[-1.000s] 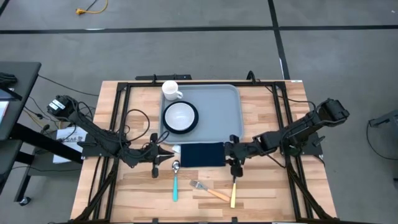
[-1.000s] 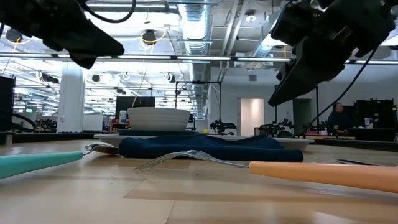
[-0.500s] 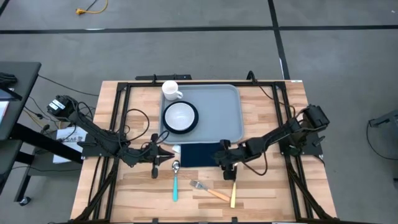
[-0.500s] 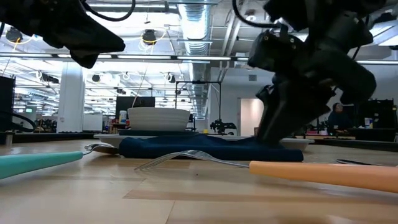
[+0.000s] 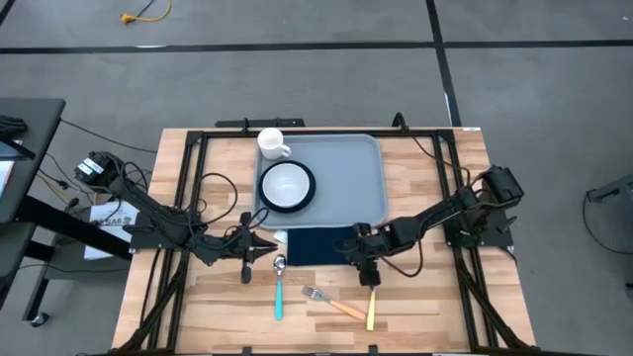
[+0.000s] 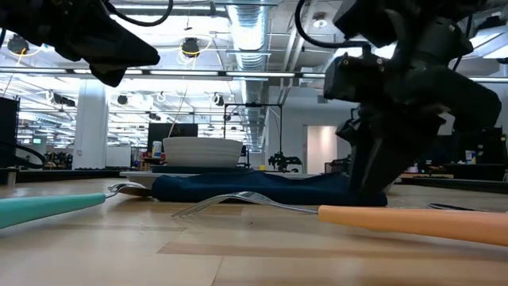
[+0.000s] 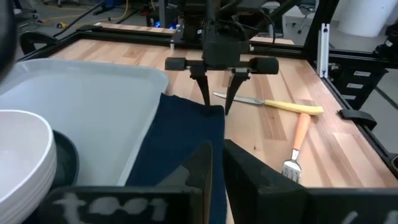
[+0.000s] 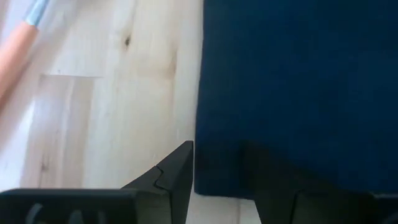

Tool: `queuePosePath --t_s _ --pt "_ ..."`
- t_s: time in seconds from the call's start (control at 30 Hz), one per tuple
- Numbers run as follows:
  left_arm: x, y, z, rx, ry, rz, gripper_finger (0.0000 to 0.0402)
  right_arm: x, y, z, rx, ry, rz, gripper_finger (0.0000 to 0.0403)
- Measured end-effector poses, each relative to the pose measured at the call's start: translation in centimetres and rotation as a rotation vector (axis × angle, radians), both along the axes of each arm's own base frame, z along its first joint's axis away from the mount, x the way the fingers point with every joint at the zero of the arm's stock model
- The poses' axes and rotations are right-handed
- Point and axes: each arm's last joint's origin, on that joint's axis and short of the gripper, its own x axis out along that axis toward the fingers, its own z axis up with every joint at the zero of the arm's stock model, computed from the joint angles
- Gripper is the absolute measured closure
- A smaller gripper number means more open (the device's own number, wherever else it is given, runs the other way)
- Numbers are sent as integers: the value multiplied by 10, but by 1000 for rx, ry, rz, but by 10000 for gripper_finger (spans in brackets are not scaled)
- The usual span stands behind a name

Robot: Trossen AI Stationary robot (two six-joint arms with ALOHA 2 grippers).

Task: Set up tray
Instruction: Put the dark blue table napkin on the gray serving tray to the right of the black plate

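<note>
Left tool [image 5: 265,244]: it hangs well above the desk [image 5: 435,307] at the left end of the napkin, near the front left corner of the tray; the left wrist view shows its two fingers [image 7: 202,168] close together with only a thin slit between them and nothing held.
Spoon [image 5: 279,290]: teal handle, lying on the desk toward the front edge, its bowl just below the left tool.
Mug [image 5: 272,144]: white, upright at the back left corner of the tray.
Plate [image 5: 287,186]: dark and round, on the left half of the tray, with a white bowl [image 5: 286,182] sitting in it.
Tray [image 5: 351,183]: light grey-blue, flat on the desk at the middle of the back edge; its right half is bare.
Napkin [image 5: 316,245]: dark navy, lying on the desk along the front rim of the tray, its back edge lapping the rim.
Fork [image 5: 332,303]: orange handle, near the front edge, tines pointing left.
Right tool [image 5: 362,249]: down at the right end of the napkin, fingers [image 7: 202,87] apart, tips on the cloth's edge.
Knife [image 5: 372,302]: yellow handle, just in front of the right tool.
</note>
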Motion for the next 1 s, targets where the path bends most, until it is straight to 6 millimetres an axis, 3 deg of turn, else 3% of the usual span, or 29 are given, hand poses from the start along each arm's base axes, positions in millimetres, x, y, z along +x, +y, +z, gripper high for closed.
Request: queuePosePath --t_s 0.27,0.4,0.5,0.8,1.0 --pt "1 2 1 6 -8 30 377 16 -12 -22 77 15 52 272" --pt "1 2 0 -4 -9 37 377 16 -18 -21 124 23 56 323" --pt "1 2 0 -8 -9 37 377 9 -20 -17 124 67 58 386" --pt "1 3 0 -5 -8 38 377 -6 -11 3 -57 38 -15 399" --pt "1 3 0 10 -2 35 377 -19 -11 32 -192 -43 -139 401"
